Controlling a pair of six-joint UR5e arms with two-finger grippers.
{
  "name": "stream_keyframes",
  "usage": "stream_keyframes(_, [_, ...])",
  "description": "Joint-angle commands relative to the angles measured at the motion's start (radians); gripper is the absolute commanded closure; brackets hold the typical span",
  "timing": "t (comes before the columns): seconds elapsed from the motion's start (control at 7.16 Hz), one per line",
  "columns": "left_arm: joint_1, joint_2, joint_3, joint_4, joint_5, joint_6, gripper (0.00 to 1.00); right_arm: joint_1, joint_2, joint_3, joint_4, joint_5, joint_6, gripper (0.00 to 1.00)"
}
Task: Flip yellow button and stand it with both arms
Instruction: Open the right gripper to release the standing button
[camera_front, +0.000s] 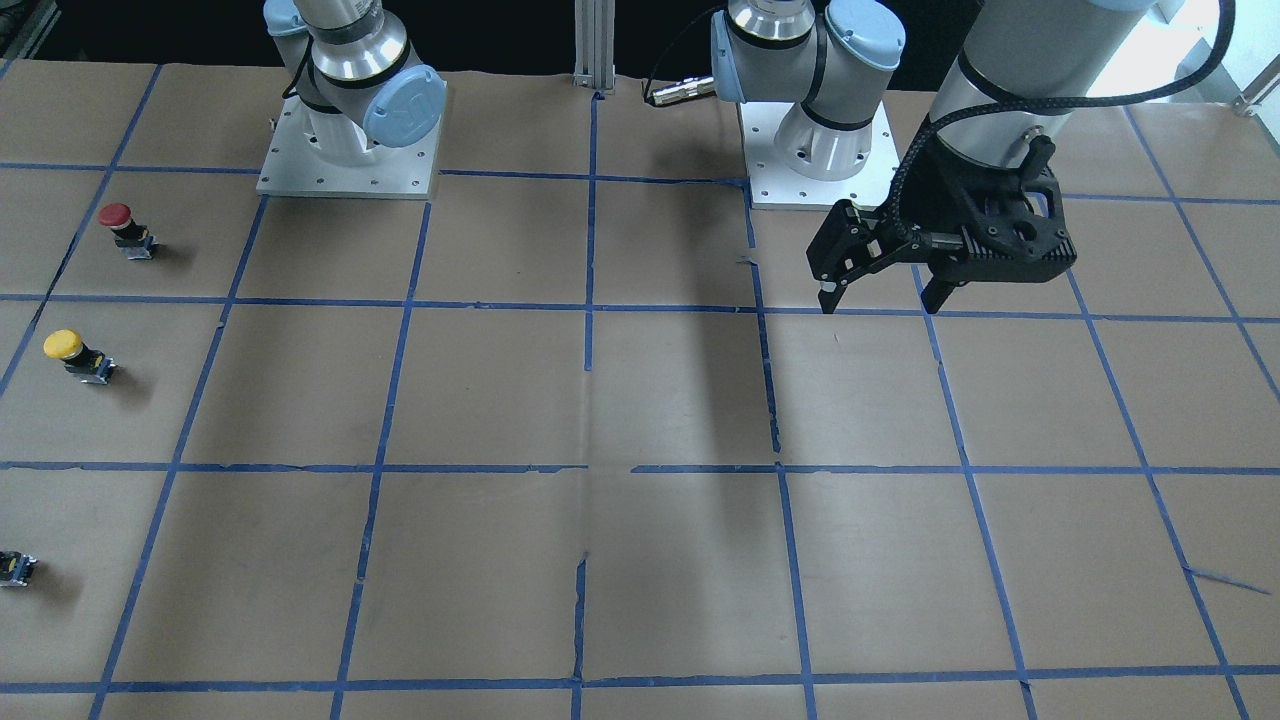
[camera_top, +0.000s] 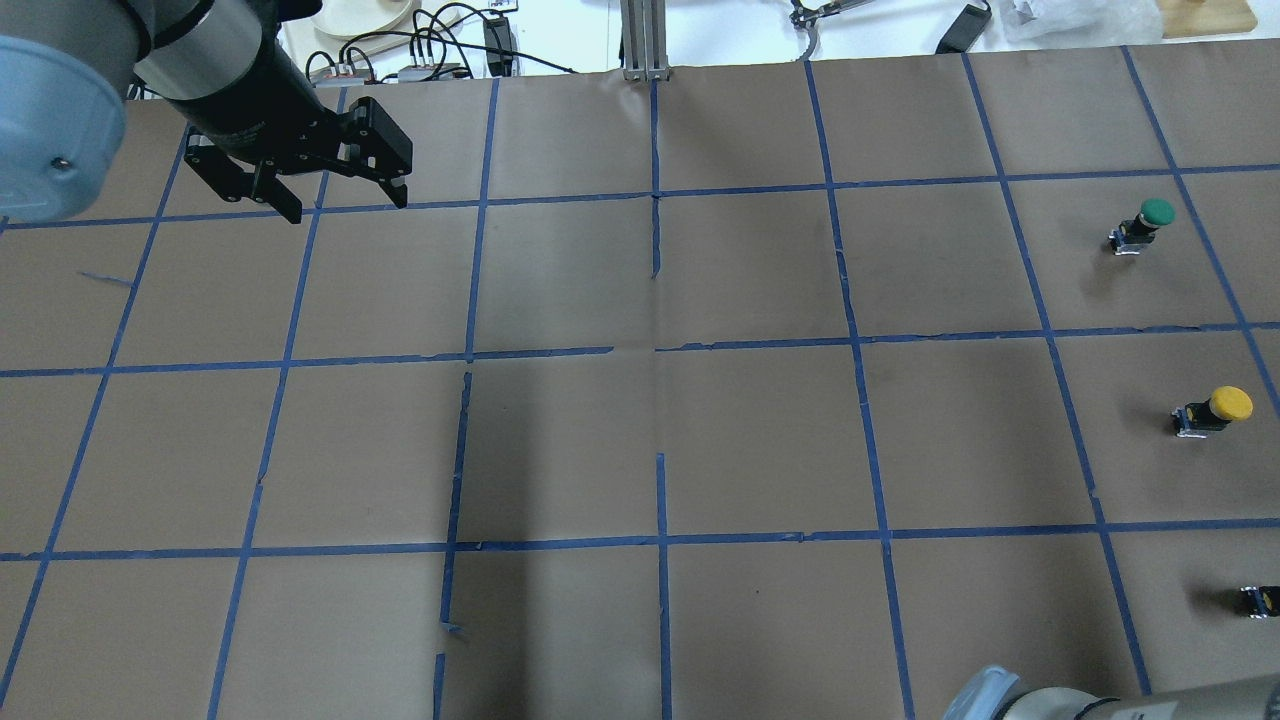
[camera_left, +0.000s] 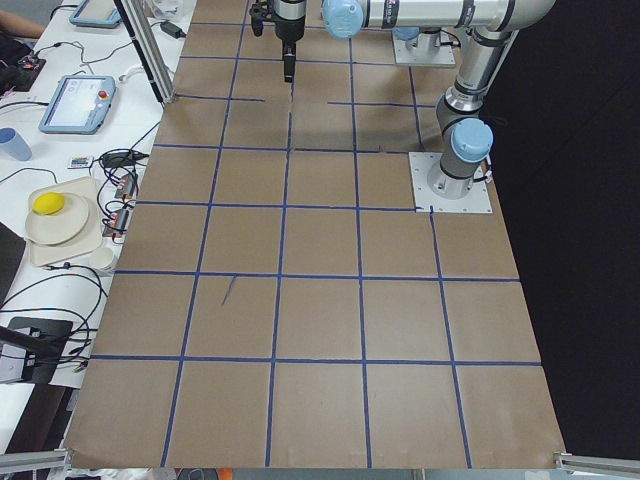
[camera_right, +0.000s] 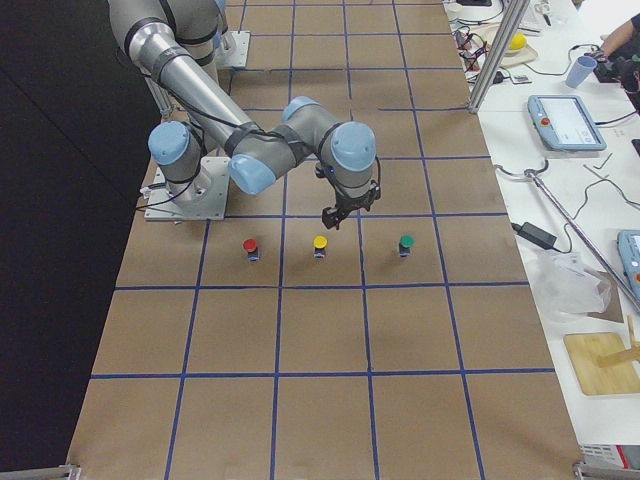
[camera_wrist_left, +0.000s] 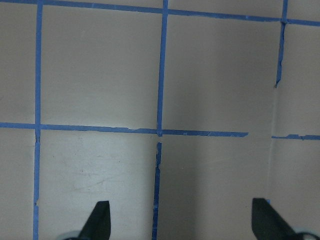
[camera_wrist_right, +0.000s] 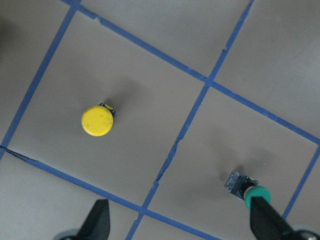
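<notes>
The yellow button (camera_wrist_right: 97, 121) stands upright, cap up, on the brown paper at the table's right end; it also shows in the overhead view (camera_top: 1215, 409), the front-facing view (camera_front: 74, 354) and the exterior right view (camera_right: 320, 245). My right gripper (camera_wrist_right: 180, 225) is open and empty and hovers above the paper between the yellow and green buttons, touching neither; the exterior right view (camera_right: 335, 216) shows it too. My left gripper (camera_top: 345, 205) is open and empty, raised over the far left part of the table, far from the button; it also shows in the front-facing view (camera_front: 880, 295) and its wrist view (camera_wrist_left: 180, 225).
A red button (camera_front: 125, 228) stands on the robot's side of the yellow one, a green button (camera_top: 1145, 224) on the far side. The paper has a blue tape grid (camera_top: 655, 345). Both arm bases (camera_front: 345, 150) stand at the table's back edge. Operators' gear lies beyond the far edge.
</notes>
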Motion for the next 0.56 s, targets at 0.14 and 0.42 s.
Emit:
stream_keyframes(0.14, [0.0,-0.001,0.005,0.001,0.001,0.0,0.0,0.221,-0.108,-0.063,0.104,-0.013,0.517,0.0])
stream_keyframes(0.42, [0.0,-0.016,0.049,-0.034,0.003,0.0,0.0,0.432,-0.117,-0.068,0.104,0.003,0.975,0.0])
